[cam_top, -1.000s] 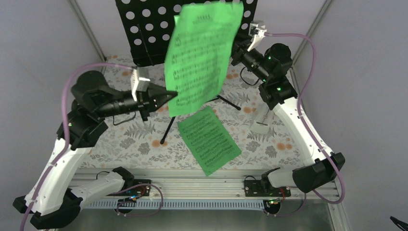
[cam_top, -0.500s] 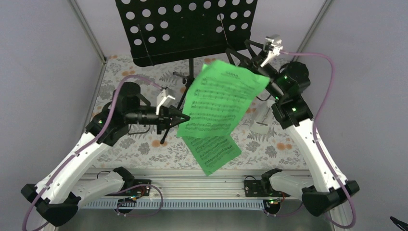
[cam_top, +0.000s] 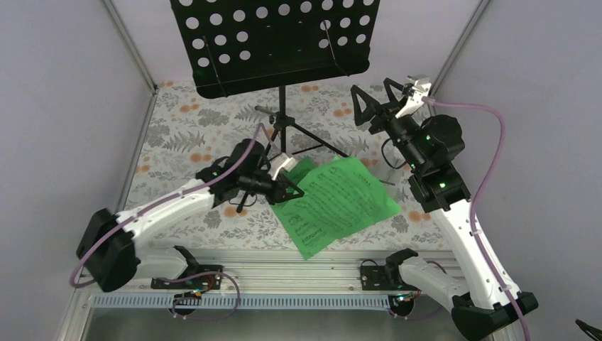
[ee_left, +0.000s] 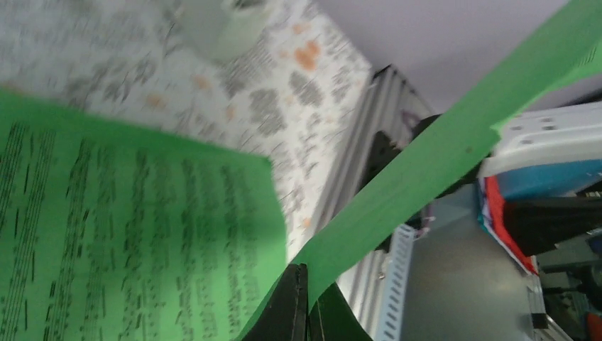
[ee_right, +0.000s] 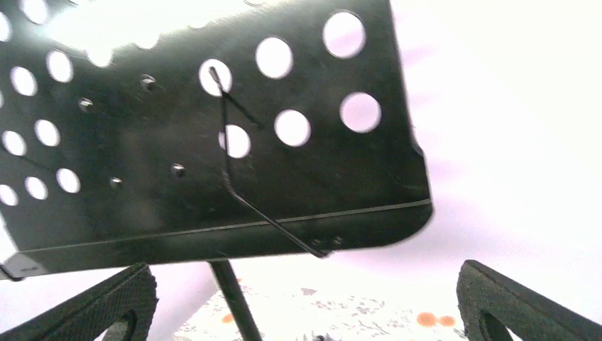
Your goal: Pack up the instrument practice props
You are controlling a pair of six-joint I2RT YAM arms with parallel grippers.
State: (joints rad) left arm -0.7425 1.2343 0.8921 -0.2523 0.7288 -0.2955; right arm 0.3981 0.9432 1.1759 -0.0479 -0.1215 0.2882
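The black music stand (cam_top: 277, 42) rises at the back on its tripod; its holed desk (ee_right: 213, 142) fills the right wrist view. My left gripper (cam_top: 294, 190) is shut on the edge of a green sheet-music page (cam_top: 348, 195), held low and slanted over a second green page (cam_top: 312, 240) lying flat on the cloth. In the left wrist view the shut gripper (ee_left: 309, 284) pinches the held page (ee_left: 426, 156) above the flat page (ee_left: 128, 234). My right gripper (cam_top: 373, 106) hangs open and empty in the air, right of the desk; its fingers (ee_right: 106, 305) stand wide apart.
A floral cloth (cam_top: 184, 142) covers the table. The stand's tripod legs (cam_top: 319, 145) spread over the middle back. A blurred white object (ee_left: 231, 28) stands on the cloth beyond the pages. A metal rail (cam_top: 284, 273) runs along the near edge, and grey walls close both sides.
The left arm brought the green page down from in front of the stand's desk to just over the flat page. The right gripper opened wide and drew off to the right.
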